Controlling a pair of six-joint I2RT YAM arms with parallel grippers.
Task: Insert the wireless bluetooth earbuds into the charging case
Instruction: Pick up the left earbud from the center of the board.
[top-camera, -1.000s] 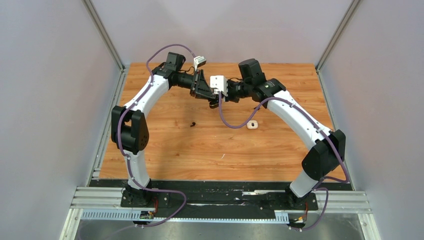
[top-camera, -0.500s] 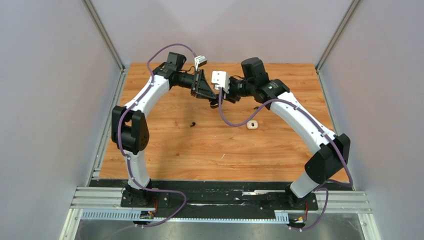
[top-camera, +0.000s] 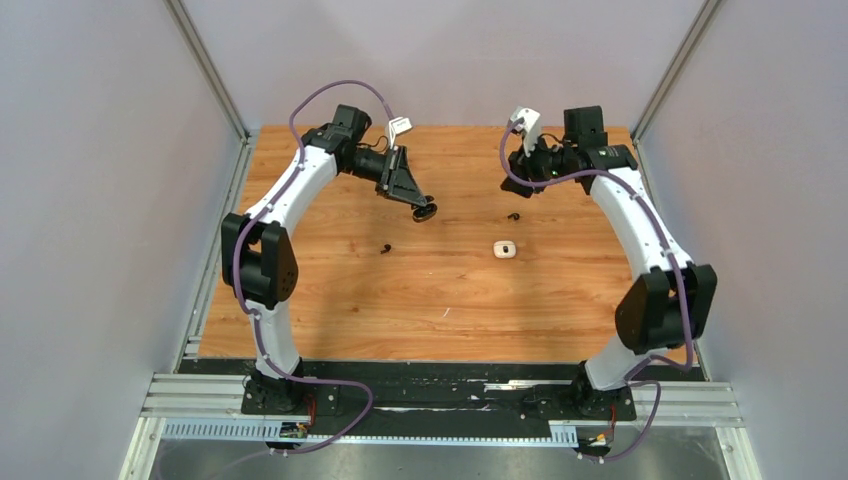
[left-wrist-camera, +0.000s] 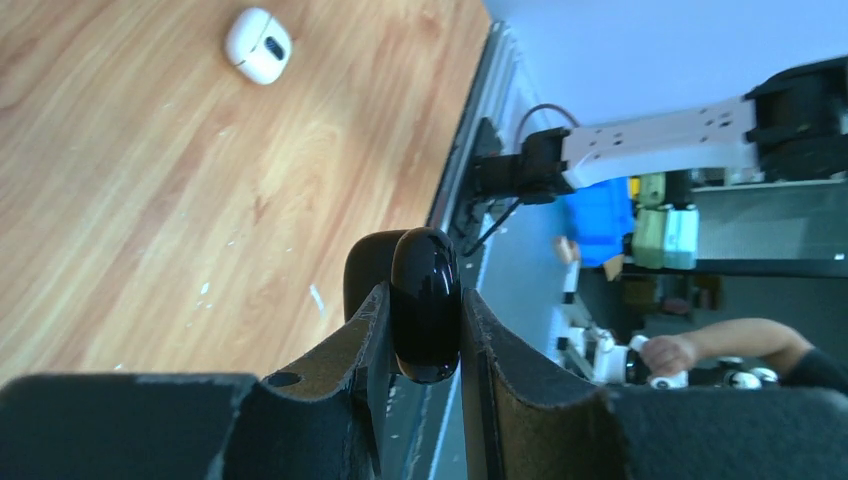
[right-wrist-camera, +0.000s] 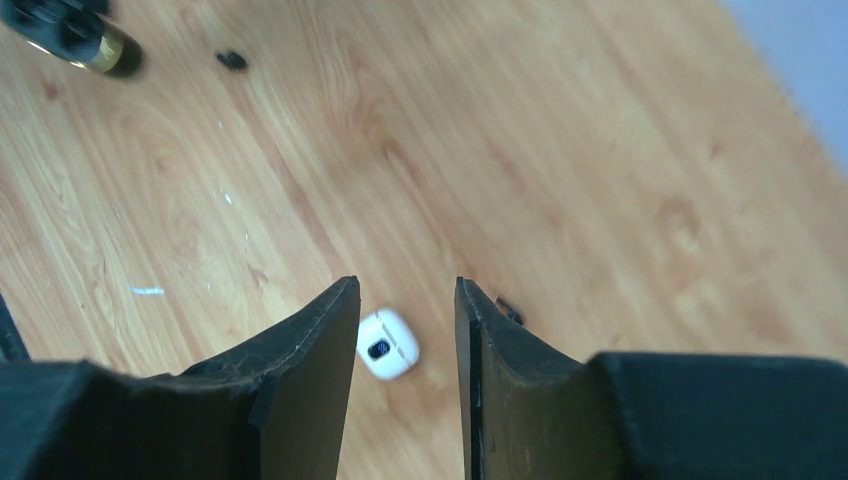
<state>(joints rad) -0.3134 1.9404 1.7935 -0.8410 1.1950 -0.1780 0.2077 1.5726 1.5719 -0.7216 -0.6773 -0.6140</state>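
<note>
The counter (top-camera: 330, 300) has bare wood in the middle and walls close at both sides. The left gripper (left-wrist-camera: 425, 298) is clamped on a glossy black charging case (left-wrist-camera: 424, 262). The right gripper (right-wrist-camera: 406, 288) stands apart, empty. One tiny black earbud (top-camera: 386, 248) lies left of centre, a second black earbud (top-camera: 514, 216) near the white case (top-camera: 504, 250).

Bright, even light; faint shadows on brown wooden tabletop (top-camera: 450, 290). Highlights streak glossy black rounded case (left-wrist-camera: 425, 300). Right wrist view slightly blurred.

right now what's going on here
The left arm holds a black case clamped in its jaws above the table. The right arm hangs with jaws open and empty. A white case, one black earbud and another lie loose on the wood.
</note>
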